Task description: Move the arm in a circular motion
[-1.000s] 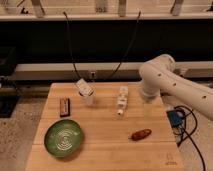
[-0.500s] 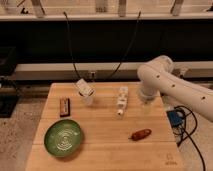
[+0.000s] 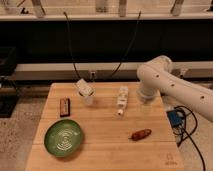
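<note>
Here, large white glossy robot arm reaches in from right, bent down over right part of wooden table. Tool under its end, near small white bottle; spread or pressed together, cannot tell.

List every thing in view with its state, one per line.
arm: bent, reaching over the right side of the table.
end effector: under the arm's bend, right of the white bottle.
white bottle: lying on its side.
clear cup: looks upright.
green plate: flat, empty.
dark bar: lying flat.
brown snack: lying flat.
</note>
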`<state>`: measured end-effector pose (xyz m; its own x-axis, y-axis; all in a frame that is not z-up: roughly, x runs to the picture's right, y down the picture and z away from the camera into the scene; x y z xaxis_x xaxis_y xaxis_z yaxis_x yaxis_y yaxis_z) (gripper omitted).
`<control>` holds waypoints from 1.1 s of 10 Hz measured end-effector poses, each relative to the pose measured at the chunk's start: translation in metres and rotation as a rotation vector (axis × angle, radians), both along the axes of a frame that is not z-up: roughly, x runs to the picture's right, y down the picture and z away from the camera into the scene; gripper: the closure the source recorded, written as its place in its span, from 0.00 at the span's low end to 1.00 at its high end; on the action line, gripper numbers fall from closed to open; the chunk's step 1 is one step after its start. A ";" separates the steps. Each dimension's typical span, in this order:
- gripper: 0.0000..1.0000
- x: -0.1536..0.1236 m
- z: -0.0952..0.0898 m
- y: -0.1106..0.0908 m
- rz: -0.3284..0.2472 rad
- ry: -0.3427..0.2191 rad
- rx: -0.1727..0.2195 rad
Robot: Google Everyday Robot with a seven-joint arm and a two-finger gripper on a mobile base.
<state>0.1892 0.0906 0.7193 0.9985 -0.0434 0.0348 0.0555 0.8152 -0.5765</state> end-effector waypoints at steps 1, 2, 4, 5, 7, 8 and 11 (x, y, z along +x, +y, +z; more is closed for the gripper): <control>0.20 -0.001 0.000 0.000 0.004 0.005 -0.004; 0.20 -0.004 0.000 0.000 0.004 0.006 -0.006; 0.20 -0.004 0.000 0.002 0.013 0.014 -0.013; 0.20 -0.004 0.000 0.002 0.016 0.016 -0.015; 0.20 -0.005 0.000 0.002 0.023 0.020 -0.023; 0.20 -0.005 0.000 0.003 0.025 0.023 -0.026; 0.20 -0.007 0.000 0.002 0.029 0.030 -0.032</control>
<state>0.1822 0.0927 0.7194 0.9999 -0.0136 0.0058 0.0144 0.7973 -0.6034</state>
